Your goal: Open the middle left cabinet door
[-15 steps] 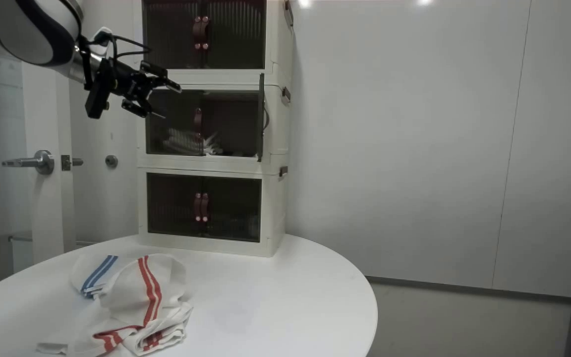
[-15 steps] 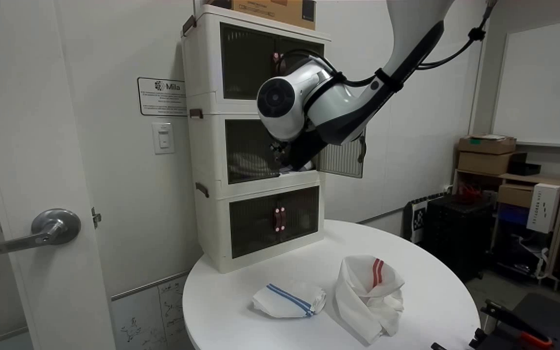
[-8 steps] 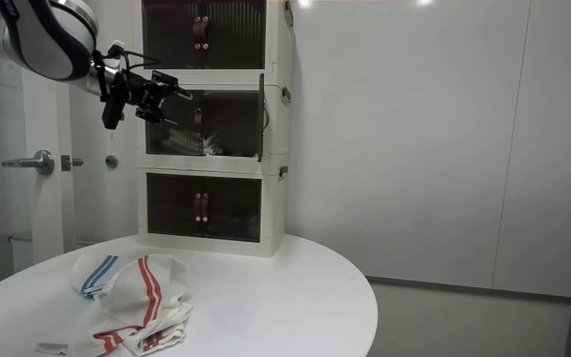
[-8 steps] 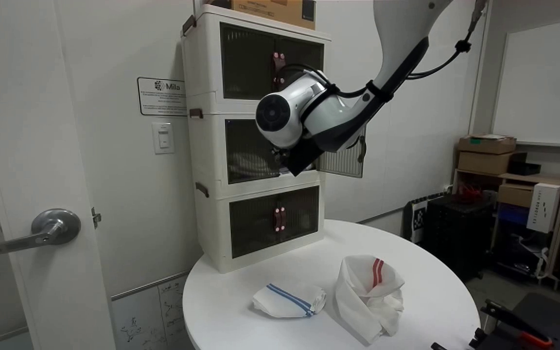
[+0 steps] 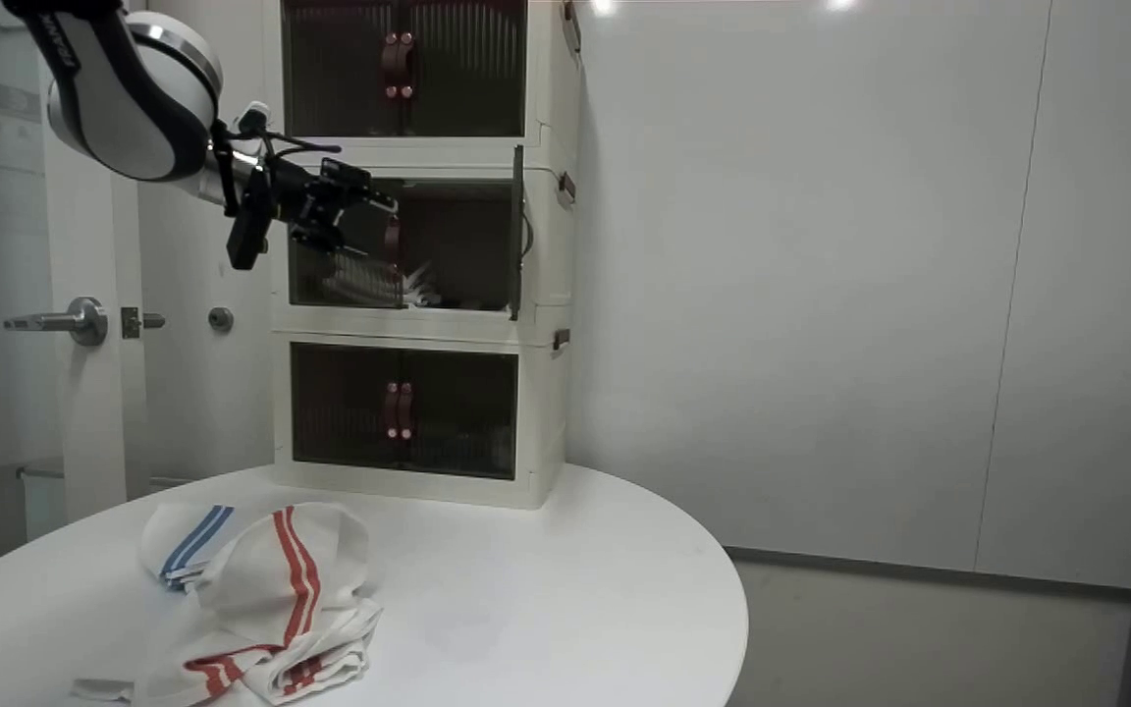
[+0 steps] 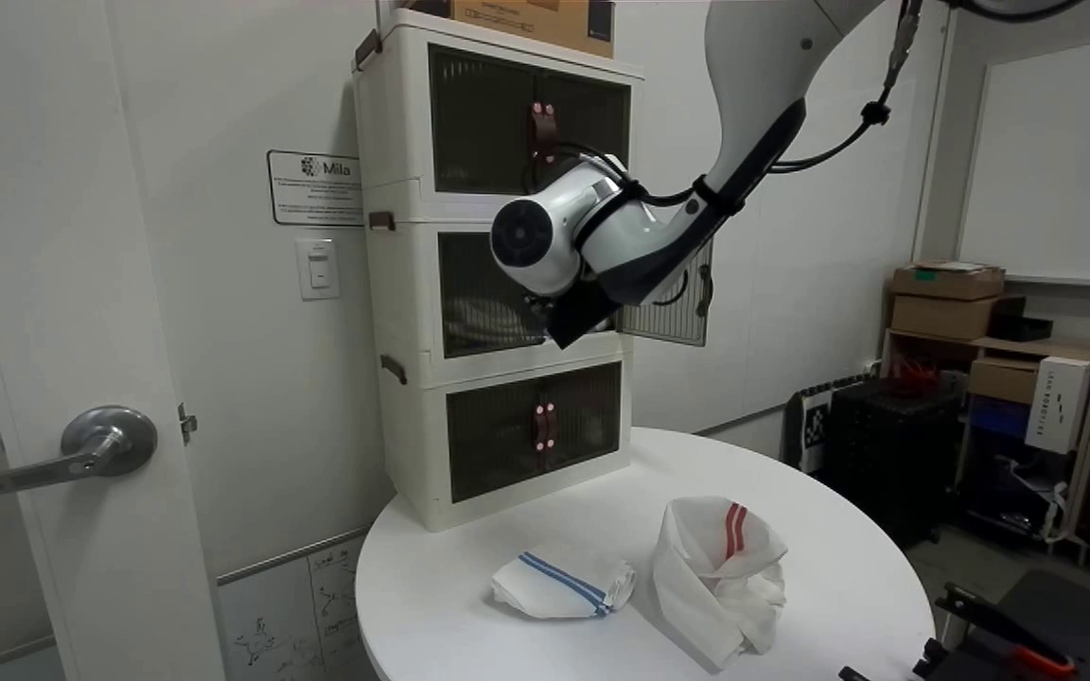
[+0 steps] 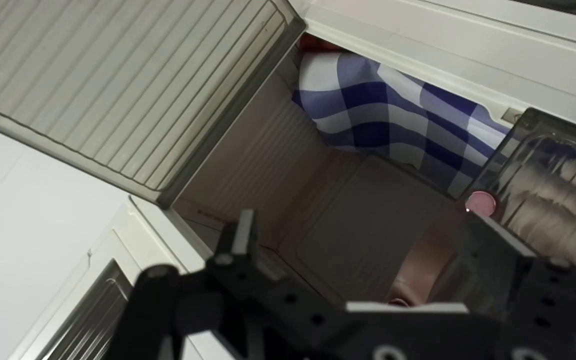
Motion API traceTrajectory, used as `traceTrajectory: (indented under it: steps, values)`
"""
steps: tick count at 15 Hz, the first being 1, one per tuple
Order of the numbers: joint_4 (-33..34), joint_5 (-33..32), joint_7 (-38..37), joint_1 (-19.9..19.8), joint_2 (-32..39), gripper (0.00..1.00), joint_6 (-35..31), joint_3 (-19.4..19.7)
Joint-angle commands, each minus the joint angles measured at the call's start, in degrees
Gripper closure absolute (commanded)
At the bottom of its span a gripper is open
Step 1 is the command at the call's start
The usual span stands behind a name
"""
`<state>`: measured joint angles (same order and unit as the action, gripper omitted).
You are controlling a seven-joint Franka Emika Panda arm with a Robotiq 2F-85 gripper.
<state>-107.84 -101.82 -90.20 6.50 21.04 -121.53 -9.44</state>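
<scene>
The black two-fingered pincer [image 7: 374, 235] gapes wide, empty, near the reddish-brown strap handle [image 7: 422, 260] of the dark tinted see-through plastic door [image 5: 350, 283], closed at middle left of the white cabinet stack [image 5: 399, 323]. Approach seems in hand; next, likely: straddle the handle, pinch, draw outward.

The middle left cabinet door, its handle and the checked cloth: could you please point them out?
Middle left cabinet door [image 6: 479, 288], in an exterior view: dark panel.
Handle [image 7: 424, 260], wrist view: middle of strap.
Checked cloth [image 7: 393, 110], wrist view: its middle.
</scene>
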Motion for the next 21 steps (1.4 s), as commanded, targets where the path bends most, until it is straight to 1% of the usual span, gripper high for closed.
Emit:
traceTrajectory:
  steps: [1, 8, 21]
  values:
    - [4.72, -1.23, -1.82, 0.35, 3.24, 0.0, -0.77, 0.61]
    - [10.04, -1.42, -2.33, 0.23, 6.71, 0.0, -0.81, 1.48]
    - [15.27, -0.7, -2.09, 0.48, 10.73, 0.0, -2.08, 1.63]
